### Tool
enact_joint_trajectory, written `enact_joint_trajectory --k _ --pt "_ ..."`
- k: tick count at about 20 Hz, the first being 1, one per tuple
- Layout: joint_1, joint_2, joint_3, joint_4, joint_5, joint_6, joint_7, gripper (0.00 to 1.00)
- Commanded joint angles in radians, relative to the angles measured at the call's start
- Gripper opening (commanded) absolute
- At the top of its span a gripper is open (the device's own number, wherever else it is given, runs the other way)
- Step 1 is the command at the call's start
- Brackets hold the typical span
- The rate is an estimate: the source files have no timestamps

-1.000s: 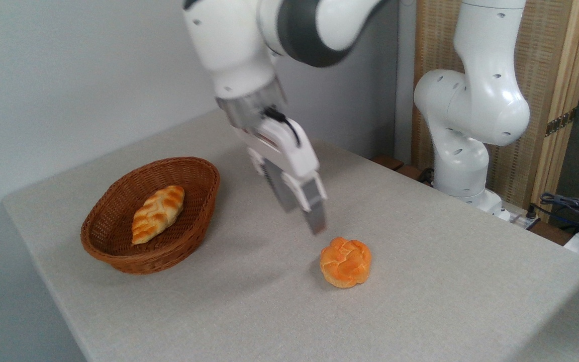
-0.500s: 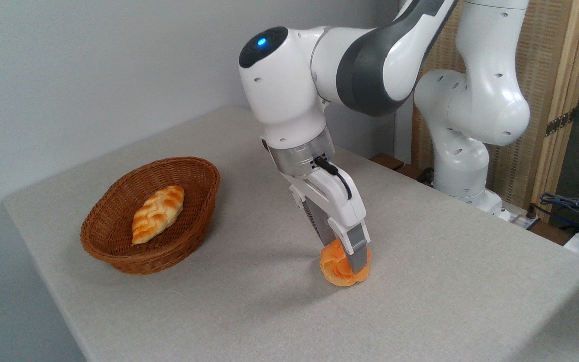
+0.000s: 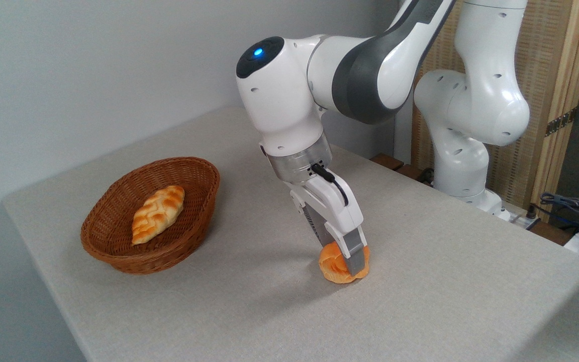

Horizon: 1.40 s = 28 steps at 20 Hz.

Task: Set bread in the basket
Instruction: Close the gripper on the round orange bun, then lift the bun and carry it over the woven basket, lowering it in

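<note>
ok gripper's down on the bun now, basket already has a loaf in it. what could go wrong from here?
1. The gripper is still open over the bread with tilted fingers; the bun isn't gripped yet and could slip or twist out on lift.
2. The loaf fills the middle of the basket, so a dropped bun might land on it and roll toward the rim.

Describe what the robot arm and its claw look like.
The arm is glossy white with rounded segments, dark grey joint bands and a glowing blue light. A silver ring sits at the wrist, with a short black cable. The claw is white with flat grey fingers.
</note>
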Motion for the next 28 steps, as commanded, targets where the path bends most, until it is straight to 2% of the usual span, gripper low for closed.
enact_joint_trajectory --k 1,5,8,16,17,19,23,26,28 --pt "-0.007 0.005 0.007 -0.004 0.014 0.02 0.011 0.43" --pt "-0.007 0.005 0.006 -0.002 0.01 0.019 0.01 0.43" --pt "-0.008 0.005 0.006 -0.002 0.008 0.019 0.01 0.38" --pt "-0.008 0.0 0.003 0.025 0.001 0.006 0.008 0.38" --pt "-0.01 -0.003 -0.002 0.054 -0.021 -0.003 0.007 0.38" --pt "-0.013 -0.007 -0.017 0.125 -0.116 -0.049 0.004 0.39" --pt "-0.013 0.002 -0.131 0.237 -0.264 -0.057 -0.022 0.39" --pt "-0.013 0.061 -0.22 0.318 -0.34 -0.038 -0.12 0.39" --pt "-0.013 0.133 -0.283 0.39 -0.36 -0.009 -0.24 0.39"
